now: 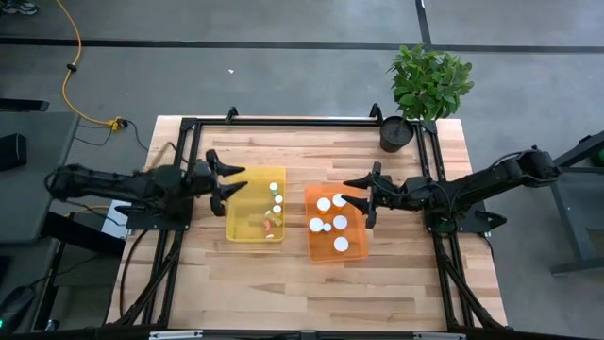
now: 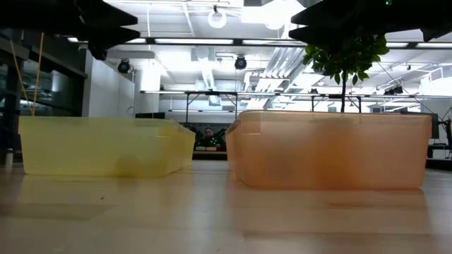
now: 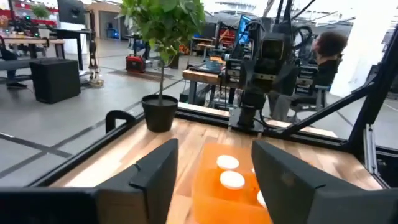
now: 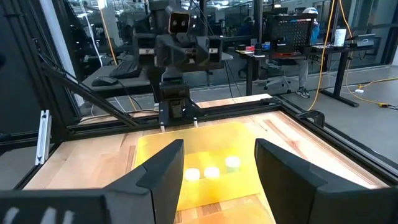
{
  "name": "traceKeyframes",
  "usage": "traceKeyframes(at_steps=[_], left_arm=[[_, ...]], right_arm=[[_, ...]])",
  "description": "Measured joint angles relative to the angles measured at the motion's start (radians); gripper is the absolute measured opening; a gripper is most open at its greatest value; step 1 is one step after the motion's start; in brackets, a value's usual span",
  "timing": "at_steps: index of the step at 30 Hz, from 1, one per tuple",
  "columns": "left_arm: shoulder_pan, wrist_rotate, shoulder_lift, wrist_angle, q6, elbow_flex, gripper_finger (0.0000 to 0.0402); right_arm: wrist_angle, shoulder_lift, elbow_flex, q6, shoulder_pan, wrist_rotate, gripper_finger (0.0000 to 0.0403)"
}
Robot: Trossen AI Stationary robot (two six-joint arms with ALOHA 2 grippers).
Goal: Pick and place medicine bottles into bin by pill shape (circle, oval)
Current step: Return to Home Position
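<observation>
A yellow bin [image 1: 256,204] holds several small bottles with white caps [image 1: 276,197]; an orange bin [image 1: 335,223] holds several white-capped bottles [image 1: 324,204]. My left gripper [image 1: 238,179] is open and empty above the yellow bin's left rim. My right gripper [image 1: 359,196] is open and empty above the orange bin's right side. The left wrist view shows white caps [image 3: 227,163] in the orange bin, the right wrist view caps [image 4: 211,172] in the yellow bin. In the low view both bins [image 2: 106,144] [image 2: 328,148] rest on the table.
A potted plant [image 1: 422,90] stands at the table's far right corner. A black frame [image 1: 283,122] runs round the table top. Bare wood [image 1: 283,283] lies near the front edge. A person shows in the room beyond in the left wrist view [image 3: 323,56].
</observation>
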Motion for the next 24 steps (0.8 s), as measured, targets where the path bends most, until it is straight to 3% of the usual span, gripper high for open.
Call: traceKeyframes(at_steps=[5,9,15,24], left_arm=[[0.109,0.064,-0.146,-0.174,-0.024,0.004,0.0103],[0.155,0.098,-0.229,-0.138,-0.051,-0.062,0.0013],[0.147,0.158,-0.3,-0.082,-0.093,-0.164,0.0002],[0.07,0.147,-0.346,-0.13,-0.09,-0.169,0.0]], right_arm=[[0.0,0.0,0.0,0.0,0.0,0.0,0.019],[0.001,0.0,0.0,0.019,0.0,0.0,0.019],[0.001,0.0,0.0,0.017,0.0,0.0,0.019],[-0.007,0.001,0.0,0.018,0.0,0.0,0.019]])
